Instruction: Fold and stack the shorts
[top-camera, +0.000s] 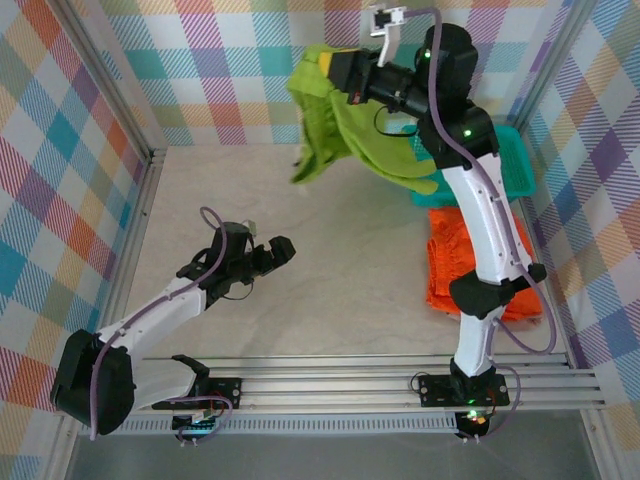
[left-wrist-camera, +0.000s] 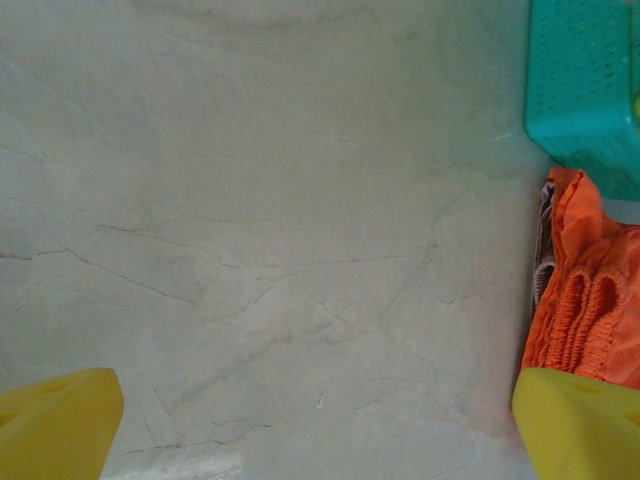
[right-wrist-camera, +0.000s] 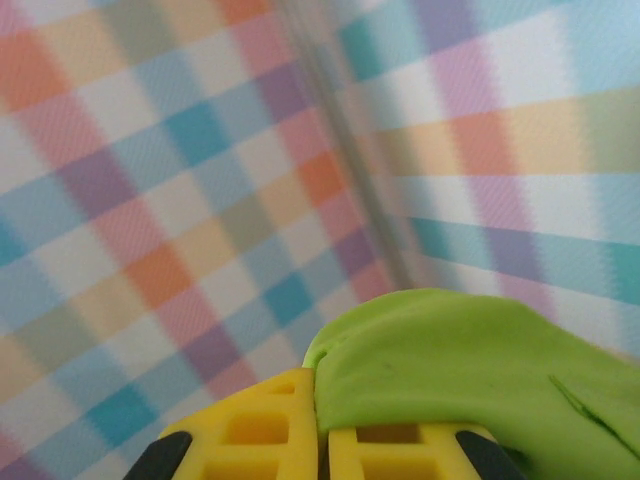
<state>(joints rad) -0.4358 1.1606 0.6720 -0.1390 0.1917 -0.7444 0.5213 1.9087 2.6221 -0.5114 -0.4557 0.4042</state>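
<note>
Backdrop: pastel plaid walls (top-camera: 200, 70) enclose a pale, veined tabletop (top-camera: 300, 300).
Right gripper: the right gripper (top-camera: 330, 68) is raised high near the back wall. In the wrist view its yellow fingers (right-wrist-camera: 260, 440) are pressed together on a fold of green cloth.
Lime green shorts: the lime green shorts (top-camera: 340, 130) hang bunched from that single pinch, clear of the table. Their lower folds trail toward the right arm's own links and the basket.
Left gripper: the left gripper (top-camera: 272, 252) hovers low over bare table, well apart from the hanging cloth. Its yellow fingertips (left-wrist-camera: 60, 425) are spread wide and hold nothing.
Orange shorts: the orange shorts (top-camera: 445, 265) lie on the table at the right, just beside the right arm, with the gathered waistband visible in the left wrist view.
Teal mesh basket: the teal mesh basket (top-camera: 515, 160) sits at the back right, next to the orange shorts.
Risk, grip: one narrow hold on an edge could let the fabric slide out during a swing.
Risk, snag: the trailing folds could catch on the arm or the basket rim, or drag across the orange shorts and disturb them.
Risk, landing: with no second hold spreading it, the cloth would likely land crumpled and resist a clean fold.
</note>
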